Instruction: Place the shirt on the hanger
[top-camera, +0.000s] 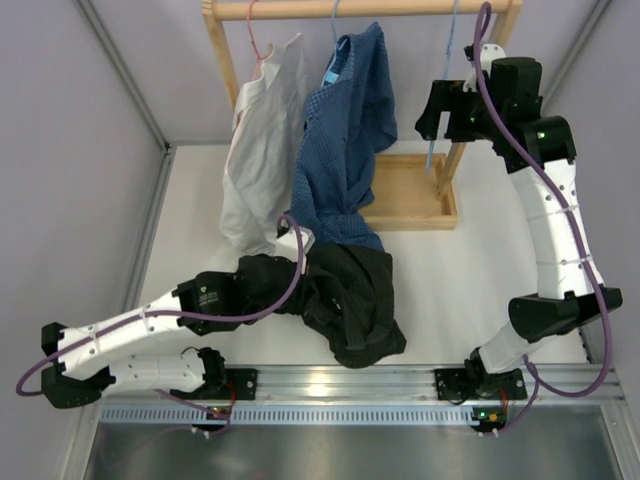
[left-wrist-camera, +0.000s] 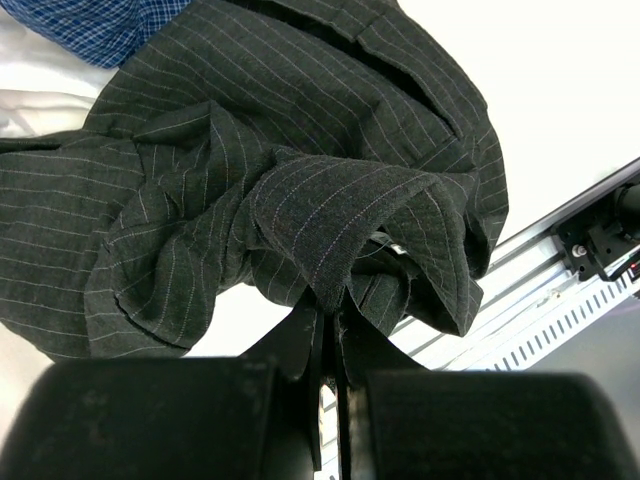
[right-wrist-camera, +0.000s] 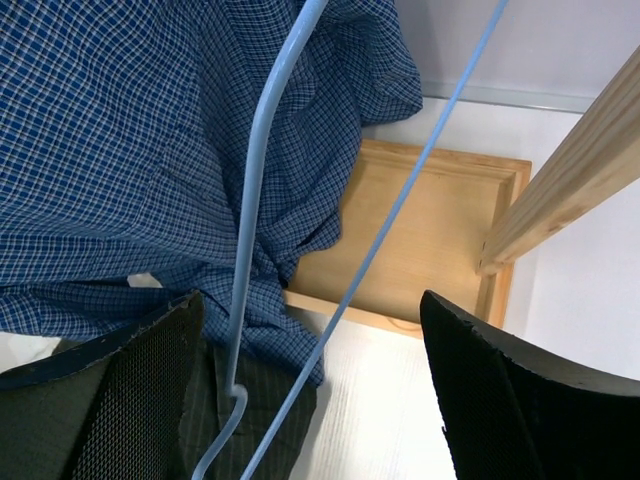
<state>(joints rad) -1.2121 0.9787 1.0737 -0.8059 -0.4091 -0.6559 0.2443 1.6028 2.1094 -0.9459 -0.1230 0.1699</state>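
Note:
The dark shirt (top-camera: 350, 295) lies crumpled on the white table near the front edge. My left gripper (top-camera: 258, 282) is at its left side and is shut on a fold of the fabric; in the left wrist view the shirt (left-wrist-camera: 300, 180) bunches up just beyond the closed gripper (left-wrist-camera: 335, 318). The light-blue wire hanger (top-camera: 448, 49) hangs from the wooden rod at the right. My right gripper (top-camera: 440, 110) is open up beside it. In the right wrist view two hanger wires (right-wrist-camera: 250, 220) run between the spread fingers (right-wrist-camera: 140, 400) of that gripper (right-wrist-camera: 310, 320), touching neither.
A wooden rack with a top rod (top-camera: 360, 8) and a base tray (top-camera: 410, 195) stands at the back. A white shirt (top-camera: 262, 150) on a pink hanger and a blue checked shirt (top-camera: 350, 130) hang from it. A metal rail (top-camera: 350, 385) runs along the front edge.

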